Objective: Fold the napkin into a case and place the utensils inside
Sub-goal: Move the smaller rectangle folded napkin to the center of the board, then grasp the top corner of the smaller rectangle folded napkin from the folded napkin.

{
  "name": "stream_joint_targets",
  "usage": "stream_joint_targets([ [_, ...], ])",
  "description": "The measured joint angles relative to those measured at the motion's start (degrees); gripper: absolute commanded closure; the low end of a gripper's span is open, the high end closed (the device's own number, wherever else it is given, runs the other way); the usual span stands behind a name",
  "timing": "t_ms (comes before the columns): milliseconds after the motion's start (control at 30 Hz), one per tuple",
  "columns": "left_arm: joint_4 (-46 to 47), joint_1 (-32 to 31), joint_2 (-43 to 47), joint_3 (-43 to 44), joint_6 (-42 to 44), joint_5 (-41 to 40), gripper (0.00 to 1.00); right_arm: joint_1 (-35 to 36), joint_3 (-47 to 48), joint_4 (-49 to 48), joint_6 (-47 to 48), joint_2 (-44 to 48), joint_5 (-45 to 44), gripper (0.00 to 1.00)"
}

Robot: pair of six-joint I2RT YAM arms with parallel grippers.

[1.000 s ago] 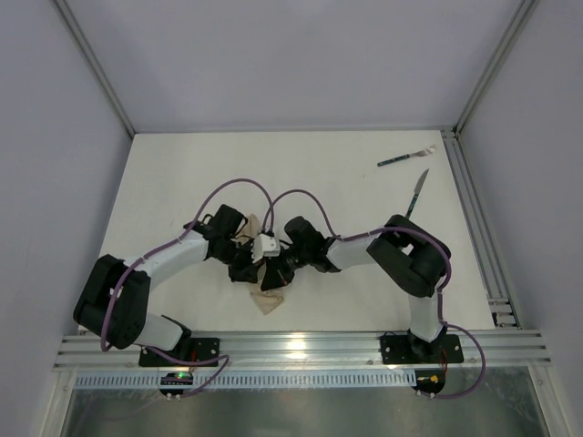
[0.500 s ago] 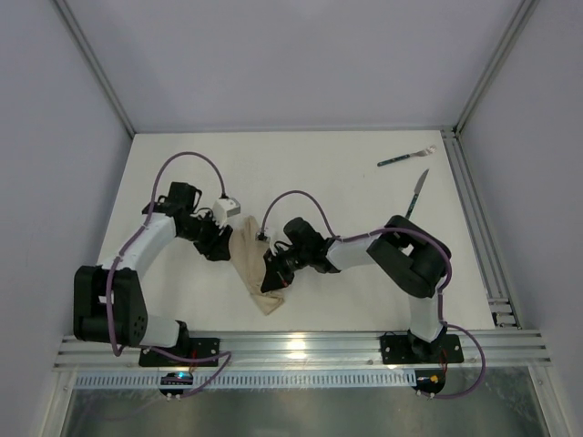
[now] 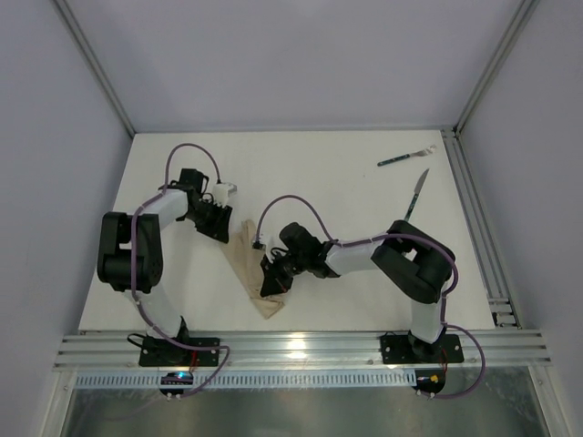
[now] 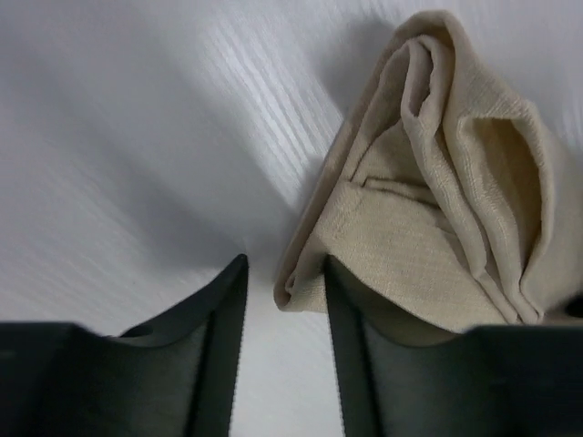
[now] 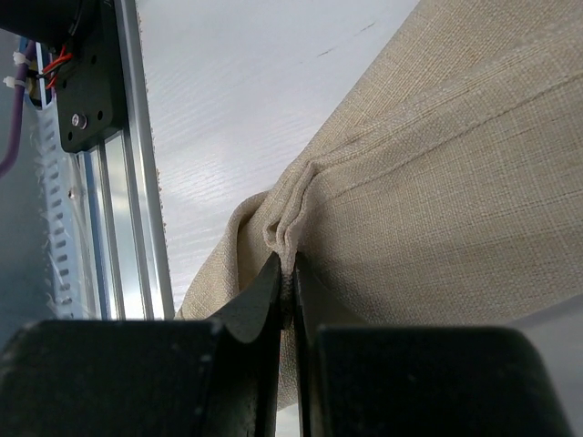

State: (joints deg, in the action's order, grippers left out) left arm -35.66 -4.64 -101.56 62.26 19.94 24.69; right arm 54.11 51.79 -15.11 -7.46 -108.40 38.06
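Note:
The napkin [image 3: 246, 255] lies folded into a narrow beige strip, running from the table's middle toward the front edge. My left gripper [image 3: 221, 234] stands open at its far end. In the left wrist view the bunched napkin end [image 4: 428, 182] sits just ahead of the left gripper [image 4: 284, 300], one corner by the right finger, not pinched. My right gripper [image 3: 271, 279] is shut on a raised pleat of the napkin [image 5: 437, 164] near its front end; the right gripper [image 5: 290, 273] squeezes the fold. The utensils lie far right: fork [image 3: 405, 157] and knife [image 3: 418, 189].
An aluminium rail [image 3: 301, 349] runs along the table's front edge and shows close by as the rail [image 5: 127, 182] in the right wrist view. A second rail [image 3: 474, 218] borders the right side beside the knife. Grey walls close in the left, right and back.
My left gripper has opened, let go of the napkin and drawn back to the left and farther away. The napkin now lies stretched as a strip. The right gripper keeps its pinch.

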Motion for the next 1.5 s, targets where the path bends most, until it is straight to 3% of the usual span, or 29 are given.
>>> stream_joint_targets([
  [67, 0.4, 0.0, -1.3, 0.9, -0.6, 0.9, 0.87, 0.1, 0.0, 0.2, 0.6, 0.1, -0.1, 0.96],
  [167, 0.1, -0.2, -2.5, 1.4, -1.2, 3.5, 1.00, 0.2, 0.0, 0.4, 1.4, 0.2, 0.0, 0.96],
  [433, 0.3, -4.0, -4.6, 4.2, -1.4, 4.7, 1.00, 0.6, 0.2, 1.0, 1.4, 0.2, 0.2, 0.96],
  [667, -1.8, -13.7, -14.8, 19.3, -2.0, 4.5, 1.00, 0.8, 1.7, 2.3, -1.7, 0.2, -3.8, 0.96],
  [733, -3.1, -16.4, -17.9, 24.3, -1.7, 4.5, 0.88, 0.8, 2.4, 2.9, -3.6, 0.1, -5.7, 0.96],
  [767, -3.7, -17.9, -19.4, 26.6, -1.4, 4.6, 0.72, 0.8, 3.1, 3.7, -4.7, 0.0, -6.7, 0.96],
  [800, -3.9, -19.3, -20.7, 28.9, -0.9, 4.6, 0.66, 0.8, 3.6, 4.4, -5.3, -0.1, -7.4, 0.96],
  [833, -4.4, -20.5, -21.8, 30.9, -0.7, 4.7, 0.53, 0.8, 4.4, 5.3, -6.3, -0.4, -8.1, 0.96],
  [867, -5.0, -22.4, -22.9, 33.9, -0.5, 5.0, 0.53, 0.8, 5.9, 7.0, -7.7, -1.0, -9.0, 0.96],
  [933, -7.3, -22.7, -23.0, 36.4, -0.5, 4.5, 0.43, 0.9, 7.4, 8.8, -8.8, -1.6, -10.0, 0.96],
  [1133, -10.5, -15.4, -17.3, 37.5, -4.2, 4.1, 0.41, 0.5, 11.0, 11.2, -11.7, -3.3, -12.7, 0.96],
  [1300, -12.6, -5.7, -1.3, 25.6, -4.2, 1.6, 0.42, -0.6, 13.7, 12.5, -14.1, -5.2, -12.5, 0.96],
  [1500, -19.4, -4.5, 14.1, 12.9, 0.9, 0.5, 0.43, -2.4, 21.6, 12.9, -17.7, -11.5, -9.5, 0.96],
])
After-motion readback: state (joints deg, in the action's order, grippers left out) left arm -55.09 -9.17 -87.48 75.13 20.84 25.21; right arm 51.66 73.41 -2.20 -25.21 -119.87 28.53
